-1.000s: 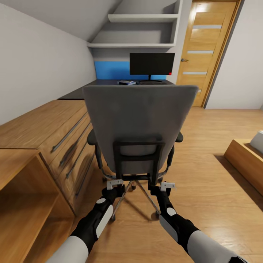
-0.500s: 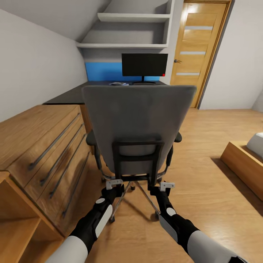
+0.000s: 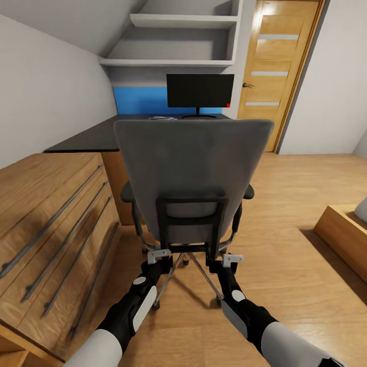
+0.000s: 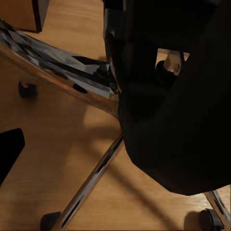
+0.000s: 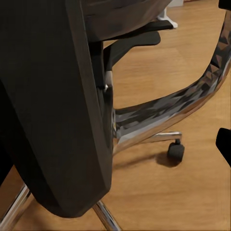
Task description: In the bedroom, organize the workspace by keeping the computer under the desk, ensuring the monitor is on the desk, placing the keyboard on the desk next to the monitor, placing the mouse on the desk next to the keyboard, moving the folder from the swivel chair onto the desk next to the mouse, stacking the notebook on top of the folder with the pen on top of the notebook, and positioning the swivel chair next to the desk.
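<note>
Both sets of jaws, grip unclear, sit at the swivel chair [image 3: 191, 173] base, seemingly to push it toward the desk [image 3: 97, 137].

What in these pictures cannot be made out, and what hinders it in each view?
- Head view: the swivel chair back hides its seat and most of the desk top.
- Head view: small items beside the monitor are too small to name.
- Both wrist views: dark chair parts block each claw's jaws.

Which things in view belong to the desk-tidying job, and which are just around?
Job:
swivel chair
desk
monitor
left gripper
right gripper

Just around:
wooden drawer cabinet
door
wall shelves
</note>
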